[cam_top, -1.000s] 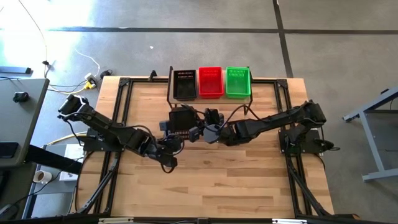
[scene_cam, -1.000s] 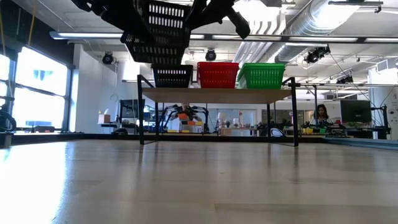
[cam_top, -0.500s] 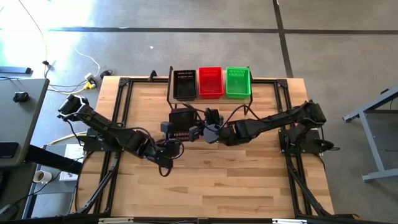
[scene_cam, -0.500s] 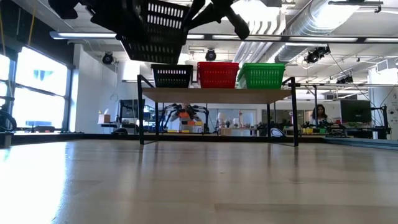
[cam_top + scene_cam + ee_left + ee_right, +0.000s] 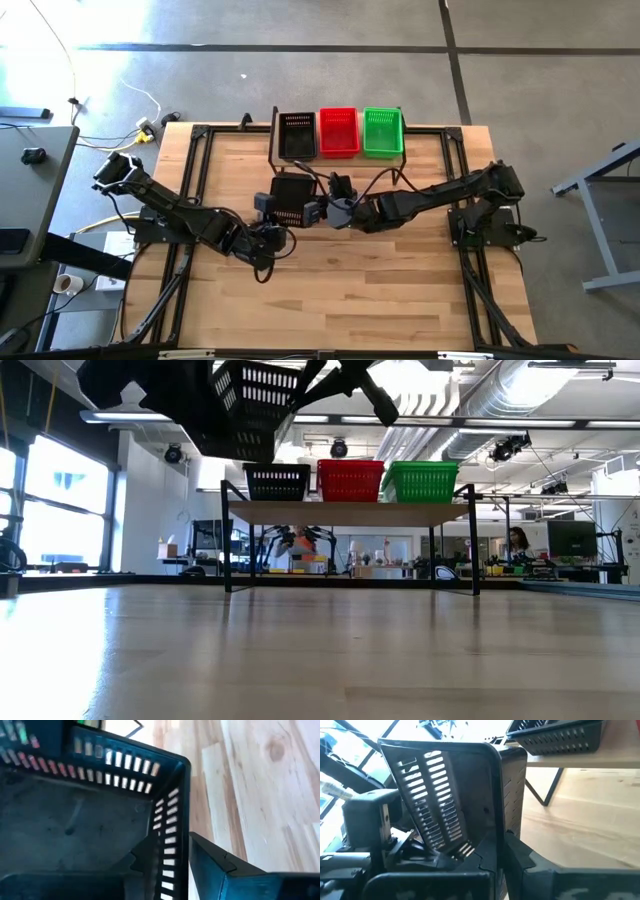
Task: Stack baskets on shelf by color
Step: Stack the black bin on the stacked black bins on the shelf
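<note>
Black basket (image 5: 291, 199) hangs in the air short of the shelf (image 5: 340, 156), gripped by the right arm only. Left gripper (image 5: 267, 203): fingers part-open astride the basket's wall, one finger (image 5: 212, 857) outside it, not clamped. Right gripper (image 5: 322, 208): fingers pinched on the opposite rim. Judged light, stiff lattice plastic, slick; best held by a rim or wall, thin enough for a narrow pinch. Ahead of the fingers: shelf with black, red (image 5: 338, 132) and green (image 5: 382, 131) baskets side by side; bare tabletop (image 5: 400, 290) elsewhere.
</note>
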